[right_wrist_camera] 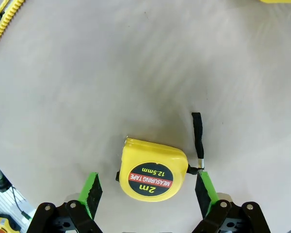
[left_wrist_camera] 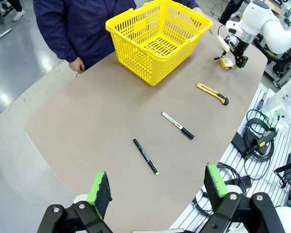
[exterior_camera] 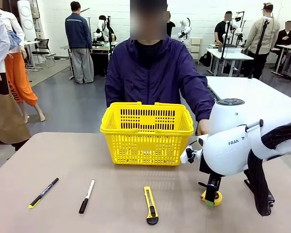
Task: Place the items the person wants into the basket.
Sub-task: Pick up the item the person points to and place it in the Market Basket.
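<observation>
Now the tape measure lies between the open right jaws.

The right arm is stretched in from the right side, its white elbow bulking large up front and the wrist bent steeply down. The right end effector is pointed straight downward and held low, jaws spread wide, green pads set well apart. Over on the other side, the left end effector is held high and angled forward, jaws likewise spread fully apart, pads turned toward each other.
</observation>
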Controlling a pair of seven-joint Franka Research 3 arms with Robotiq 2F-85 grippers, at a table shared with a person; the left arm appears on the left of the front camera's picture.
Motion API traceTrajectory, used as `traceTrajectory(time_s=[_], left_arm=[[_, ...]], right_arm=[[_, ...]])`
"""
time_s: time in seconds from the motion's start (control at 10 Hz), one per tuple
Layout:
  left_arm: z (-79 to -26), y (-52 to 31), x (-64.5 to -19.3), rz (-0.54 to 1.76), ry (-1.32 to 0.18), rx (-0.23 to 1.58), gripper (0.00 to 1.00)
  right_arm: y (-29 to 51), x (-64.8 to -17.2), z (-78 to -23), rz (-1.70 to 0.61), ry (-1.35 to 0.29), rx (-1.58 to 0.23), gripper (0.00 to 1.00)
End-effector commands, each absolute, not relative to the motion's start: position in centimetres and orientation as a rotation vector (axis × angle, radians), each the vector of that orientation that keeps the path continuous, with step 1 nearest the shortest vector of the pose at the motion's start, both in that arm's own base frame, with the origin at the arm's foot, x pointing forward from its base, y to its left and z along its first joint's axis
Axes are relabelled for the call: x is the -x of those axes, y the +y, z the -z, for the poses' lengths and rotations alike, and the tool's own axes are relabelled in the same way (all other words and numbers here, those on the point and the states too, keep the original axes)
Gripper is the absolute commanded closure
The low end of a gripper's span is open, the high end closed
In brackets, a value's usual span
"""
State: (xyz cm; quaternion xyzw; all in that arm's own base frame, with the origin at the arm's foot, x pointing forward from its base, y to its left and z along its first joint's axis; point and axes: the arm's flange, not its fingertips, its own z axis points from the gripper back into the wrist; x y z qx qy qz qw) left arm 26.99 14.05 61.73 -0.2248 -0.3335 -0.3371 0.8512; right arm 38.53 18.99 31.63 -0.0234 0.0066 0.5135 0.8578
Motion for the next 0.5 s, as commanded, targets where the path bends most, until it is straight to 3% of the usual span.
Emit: traceTrajectory(time_s=[0.0, 0.4], left_arm=[[-61.77, 14.18, -26.88, 0.724, -0.711, 0.48, 0.0], [-61.77, 14.18, -26.88, 0.724, -0.711, 0.48, 0.0]], right_arm=[[18.86, -39.25, -31.55, -1.093, -0.001, 0.028, 0.0], [18.78, -39.66, -31.02, -1.092, 0.019, 0.02, 0.0]])
